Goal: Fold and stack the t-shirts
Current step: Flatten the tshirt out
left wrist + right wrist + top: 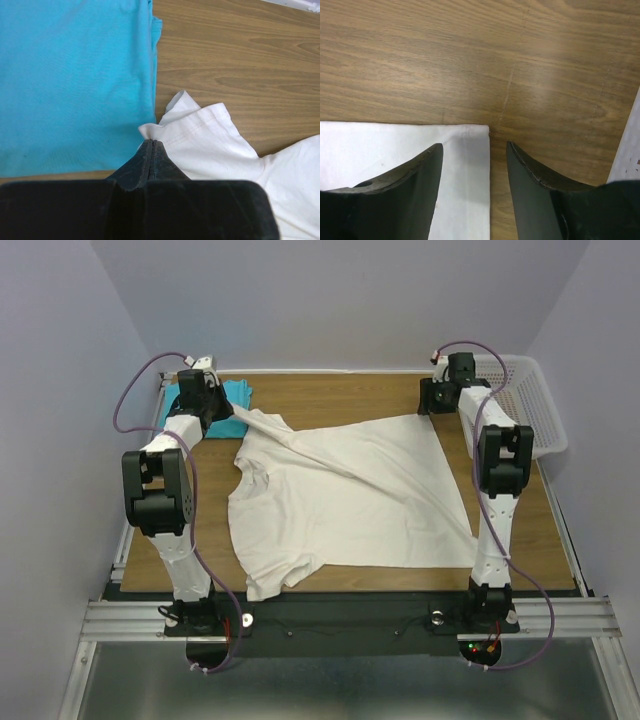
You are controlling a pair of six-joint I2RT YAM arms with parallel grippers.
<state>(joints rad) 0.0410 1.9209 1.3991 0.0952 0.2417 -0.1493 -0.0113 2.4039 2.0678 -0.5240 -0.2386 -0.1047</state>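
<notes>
The cream t-shirt (340, 495) lies spread over the middle of the table, its fabric pulled into a ridge toward the back left. My left gripper (222, 410) is shut on the edge of that shirt's sleeve (210, 145), jaws pressed together at the hem (151, 141). The turquoise t-shirt (238, 392) lies flat at the back left corner, just left of the pinched sleeve (75, 75). My right gripper (432, 405) hovers open over the cream shirt's far right corner (380, 150). Its jaws (474, 144) straddle the corner's edge, one finger above cloth, the other above bare wood.
A white perforated basket (530, 400) stands at the back right of the table; its rim shows at the right of the right wrist view (627, 145). Bare wooden table (350, 390) runs along the back between the two grippers. Grey walls enclose the sides.
</notes>
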